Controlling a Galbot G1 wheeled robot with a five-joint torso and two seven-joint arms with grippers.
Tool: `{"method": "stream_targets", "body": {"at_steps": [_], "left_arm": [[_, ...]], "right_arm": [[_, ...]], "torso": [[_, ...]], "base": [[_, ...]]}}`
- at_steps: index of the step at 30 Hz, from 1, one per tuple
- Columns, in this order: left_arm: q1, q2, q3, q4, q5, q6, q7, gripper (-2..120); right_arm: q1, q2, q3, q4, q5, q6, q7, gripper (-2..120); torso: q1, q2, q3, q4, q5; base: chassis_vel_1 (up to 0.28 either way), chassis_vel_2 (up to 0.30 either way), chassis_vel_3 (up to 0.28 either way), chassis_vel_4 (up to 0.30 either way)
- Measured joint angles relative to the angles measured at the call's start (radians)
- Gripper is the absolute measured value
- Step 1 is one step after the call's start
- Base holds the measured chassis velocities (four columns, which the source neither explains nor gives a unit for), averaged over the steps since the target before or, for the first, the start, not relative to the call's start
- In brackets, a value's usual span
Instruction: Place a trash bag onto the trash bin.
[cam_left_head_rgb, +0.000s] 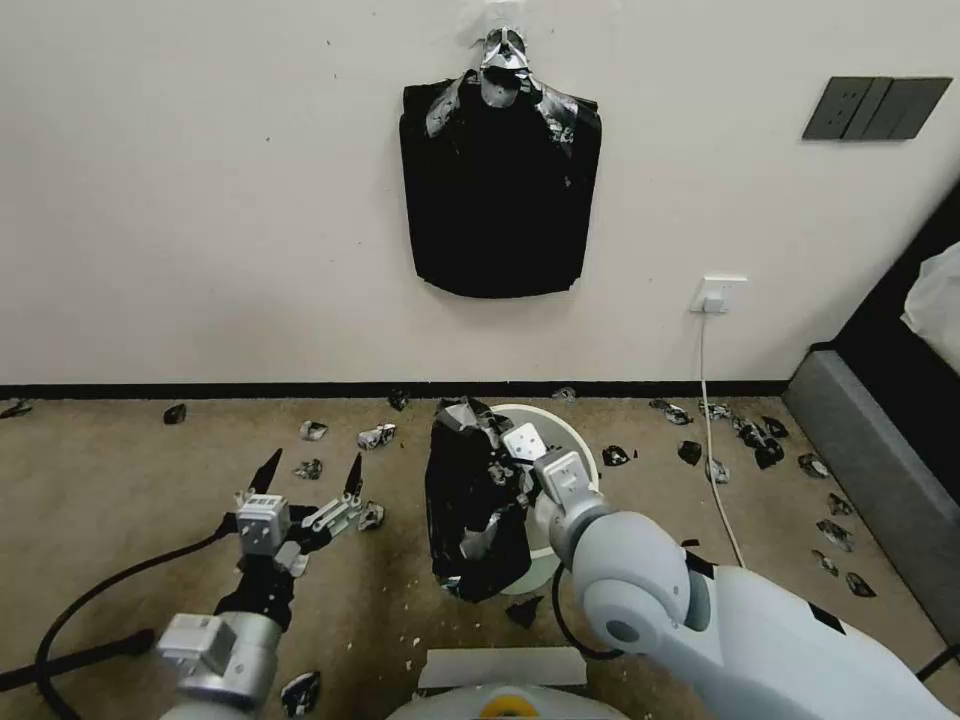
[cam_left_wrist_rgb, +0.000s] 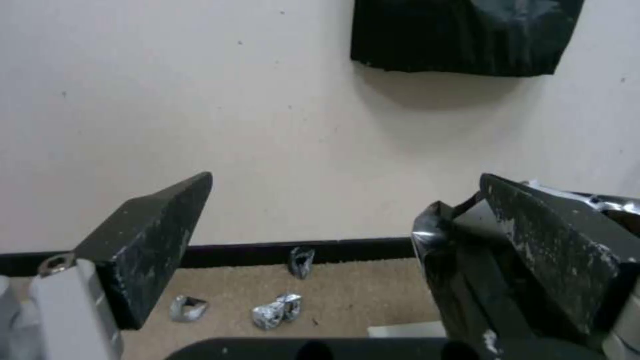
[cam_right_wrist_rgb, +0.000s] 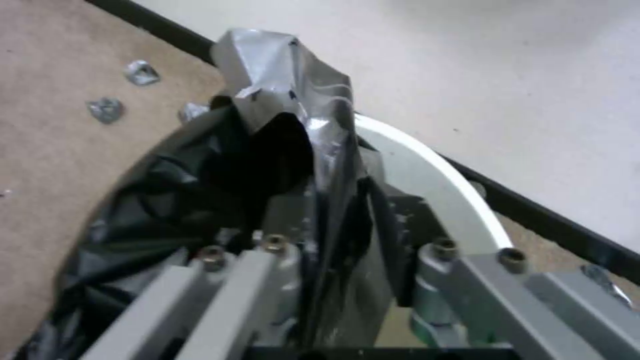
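Beige carpet (cam_left_head_rgb: 120, 520) holds the trash bin (cam_left_head_rgb: 575, 440) near the wall; the right gripper (cam_left_head_rgb: 520, 460) pinches the trash bag (cam_left_head_rgb: 470, 510) draped over its left rim, while the left gripper (cam_left_head_rgb: 310, 475) hovers left, fingers spread.

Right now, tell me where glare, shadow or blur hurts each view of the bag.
Head view: the bag draped on the bin is crisp, with small glints; the left pincer is open, apart from it. Left wrist view: soft focus; the bundle on the wall casts a faint shadow. Right wrist view: blurred up close, grey sheen on the bag at the right pincer.
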Motion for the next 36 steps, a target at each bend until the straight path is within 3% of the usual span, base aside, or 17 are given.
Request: {"method": "stream_targets", "body": {"at_steps": [1, 5, 7, 9, 12, 13, 16, 21, 24, 28, 36], "left_arm": [[0.000, 0.000, 0.000, 0.000, 0.000, 0.000, 0.000, 100], [-0.049, 0.050, 0.061, -0.009, 0.008, 0.072, -0.027, 100], [-0.058, 0.059, 0.077, -0.012, 0.009, 0.088, -0.033, 100], [-0.070, 0.070, 0.099, -0.016, 0.009, 0.116, -0.045, 100], [-0.118, 0.109, 0.183, -0.017, -0.034, 0.224, -0.103, 100], [-0.118, 0.109, 0.183, -0.017, -0.034, 0.224, -0.103, 100], [-0.207, 0.144, 0.247, 0.009, -0.144, 0.309, -0.154, 100], [-0.321, 0.150, 0.313, 0.061, -0.259, 0.406, -0.234, 100], [-0.350, 0.121, 0.325, 0.078, -0.296, 0.464, -0.283, 100], [-0.414, 0.108, 0.357, 0.118, -0.343, 0.502, -0.335, 100], [-0.490, 0.093, 0.394, 0.162, -0.417, 0.518, -0.363, 100]], "right_arm": [[0.000, 0.000, 0.000, 0.000, 0.000, 0.000, 0.000, 23], [0.001, -0.016, 0.040, -0.014, 0.037, 0.002, 0.007, 2], [0.002, -0.017, 0.046, -0.018, 0.043, 0.002, 0.007, 0], [0.003, -0.017, 0.055, -0.022, 0.052, 0.002, 0.006, 0], [0.000, -0.013, 0.086, -0.025, 0.077, 0.004, -0.007, 0], [0.000, -0.013, 0.086, -0.025, 0.077, 0.004, -0.007, 0], [0.005, -0.012, 0.101, -0.021, 0.086, 0.004, -0.030, 0], [0.024, -0.014, 0.094, -0.031, 0.097, 0.005, -0.042, 0], [0.094, 0.010, 0.034, -0.080, 0.122, 0.005, -0.057, 0], [0.109, 0.014, 0.013, -0.089, 0.127, 0.005, -0.060, 0], [0.104, 0.011, 0.011, -0.089, 0.127, 0.005, -0.060, 0]], "torso": [[0.000, 0.000, 0.000, 0.0000, 0.0000], [0.000, 0.000, 0.000, 0.0000, 0.0000], [0.000, 0.000, 0.000, 0.0000, 0.0001], [0.000, 0.000, 0.000, -0.0001, 0.0001], [0.000, 0.000, 0.000, 0.0000, 0.0001], [0.000, 0.000, 0.000, 0.0000, 0.0001], [0.000, 0.000, 0.000, 0.0001, 0.0000], [0.000, 0.000, 0.000, -0.0007, -0.0003], [0.000, 0.000, 0.000, 0.0008, 0.0005], [0.000, 0.000, 0.000, 0.0002, -0.0001], [0.000, 0.000, 0.000, -0.0001, 0.0001]], "base": [[0.000, 0.000, 0.000, 0.000], [0.000, 0.000, 0.000, 0.000], [0.000, 0.000, 0.000, 0.000], [0.000, 0.000, 0.000, 0.000], [0.000, 0.000, 0.000, 0.000], [0.000, 0.000, 0.000, 0.000], [0.000, 0.000, 0.000, 0.000], [0.000, 0.000, 0.000, 0.000], [0.000, 0.000, 0.000, 0.000], [0.000, 0.000, 0.000, 0.000], [0.000, 0.000, 0.000, 0.000]]}}
